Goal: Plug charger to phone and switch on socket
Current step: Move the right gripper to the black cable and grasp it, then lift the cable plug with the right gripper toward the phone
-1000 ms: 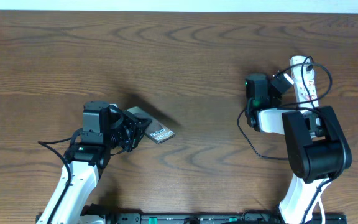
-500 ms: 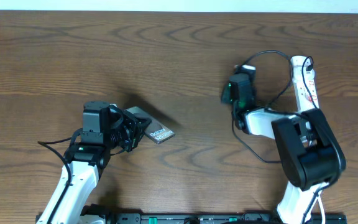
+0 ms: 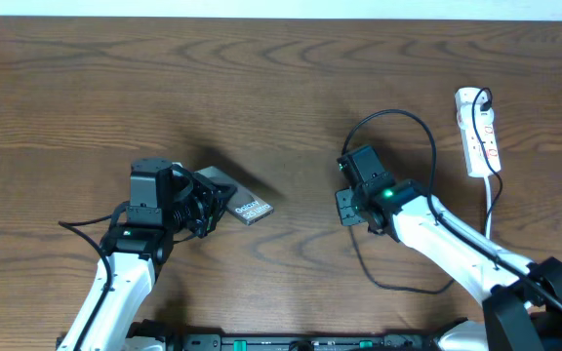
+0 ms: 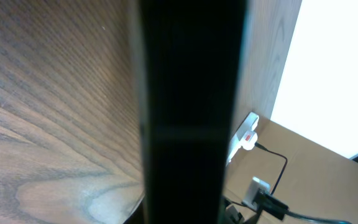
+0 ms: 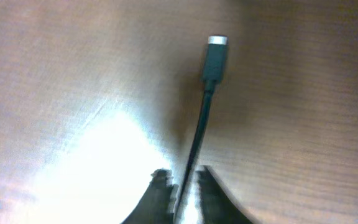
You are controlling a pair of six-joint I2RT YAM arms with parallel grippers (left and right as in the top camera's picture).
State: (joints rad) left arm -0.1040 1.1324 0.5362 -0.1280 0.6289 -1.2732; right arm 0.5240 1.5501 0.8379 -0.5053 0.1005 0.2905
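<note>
My left gripper [image 3: 206,200] is shut on one end of the phone [image 3: 245,207], a silvery-grey slab held left of the table's middle. In the left wrist view the phone [image 4: 191,112] is a dark band that hides the fingers. My right gripper [image 3: 347,200] hangs over the table's middle. Its fingers [image 5: 184,175] stand narrowly open, and the charger cable runs between them with a thin bright gap. The silvery plug tip [image 5: 215,57] juts out ahead over the wood. The charger [image 3: 398,113] loops back towards the socket [image 3: 478,132], a white strip at the far right.
A second dark cable [image 3: 388,283] curves over the table in front of the right arm. The socket [image 4: 246,132] also shows in the left wrist view. The robot bases stand along the near table edge [image 3: 281,341].
The right arm has swung left and back from beside the socket to the table's middle, dragging the charger loop along. The left arm and phone have not moved.
</note>
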